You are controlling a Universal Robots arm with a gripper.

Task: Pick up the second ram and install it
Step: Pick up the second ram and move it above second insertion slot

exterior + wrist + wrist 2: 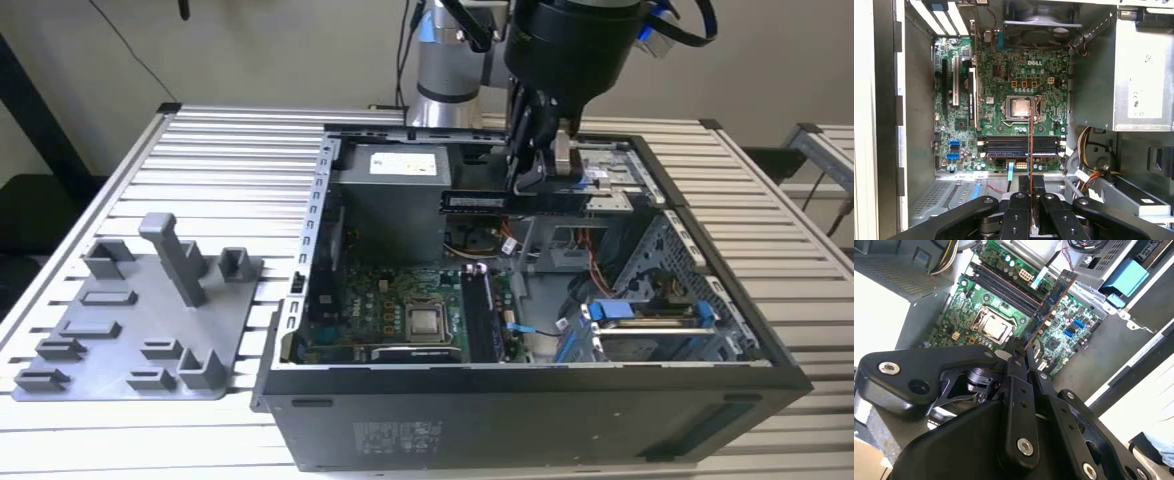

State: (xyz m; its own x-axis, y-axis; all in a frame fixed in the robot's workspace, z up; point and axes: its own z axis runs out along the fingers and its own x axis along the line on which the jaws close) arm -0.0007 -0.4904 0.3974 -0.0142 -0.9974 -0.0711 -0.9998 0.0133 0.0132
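The pincer (530, 188) is shut tight on the second ram (475, 202). It grips the stick near its middle, and the ends poke out flat toward the exterior view's left and right. The stick hangs in the air above the open computer case (534, 420), over the green motherboard (387, 300). In the second wrist view the stick (1050, 302) reaches out from between the fingers. A grey fixture tray (134, 330) lies on the desk (227, 140) beside the case.
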